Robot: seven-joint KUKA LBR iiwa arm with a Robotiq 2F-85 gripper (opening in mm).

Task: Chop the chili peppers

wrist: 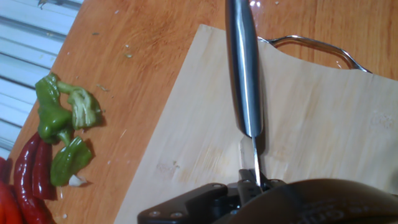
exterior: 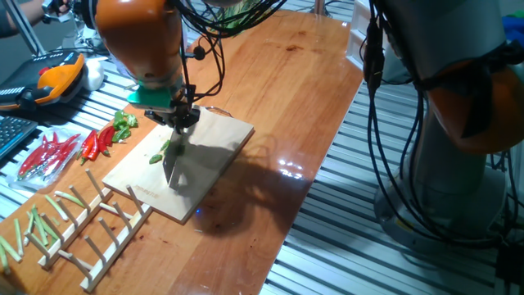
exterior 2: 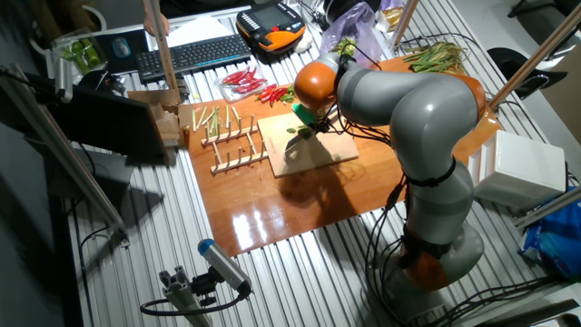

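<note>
A small bright-green chili bit (exterior: 156,157) lies on the wooden cutting board (exterior: 213,164), right beside the knife blade (exterior: 173,164). My gripper (exterior: 182,119) is shut on the knife and holds it blade down, tip on the board. The other fixed view shows the gripper (exterior 2: 309,123) over the board (exterior 2: 318,154). In the hand view the knife (wrist: 244,74) runs along the board (wrist: 311,137) from the gripper (wrist: 252,186). The chili on the board is hidden in the hand view.
Green pepper pieces (exterior: 124,124) (wrist: 62,118) and red chilies (exterior: 49,152) (wrist: 28,180) lie left of the board. A wooden rack (exterior: 90,229) with pale-green sticks stands at the front left. A teach pendant (exterior: 49,82) lies behind. A metal wire handle (wrist: 311,45) lies past the board.
</note>
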